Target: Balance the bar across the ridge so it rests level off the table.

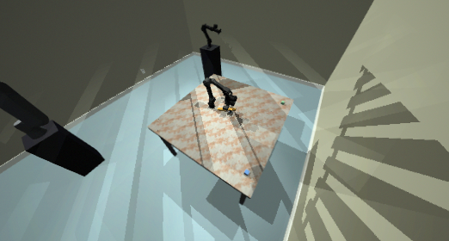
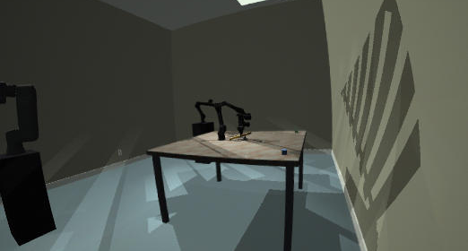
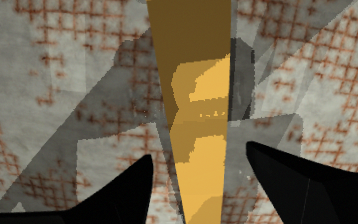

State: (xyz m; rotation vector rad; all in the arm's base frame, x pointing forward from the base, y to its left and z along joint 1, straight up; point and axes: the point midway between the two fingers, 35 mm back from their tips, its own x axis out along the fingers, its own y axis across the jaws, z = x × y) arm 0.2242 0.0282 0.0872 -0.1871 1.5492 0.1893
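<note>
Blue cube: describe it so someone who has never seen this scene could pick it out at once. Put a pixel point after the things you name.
Find the patterned table point(image 1: 185, 136) point(image 2: 179, 151) with the arm working over it. Near its edge, well away from the yellow bar point(image 1: 221, 109) point(image 2: 234, 137) point(image 3: 201, 175), sits a small cube point(image 1: 246, 172) point(image 2: 284, 151). Its blue sets it apart from the small green object point(image 1: 282, 102) point(image 2: 296, 132) by another edge.

Open gaps flank the yellow bar point(image 1: 221, 109) point(image 2: 247, 134) point(image 3: 201, 170) between the fingers point(image 1: 226, 108) point(image 2: 240, 133); beneath seems unclear.
</note>
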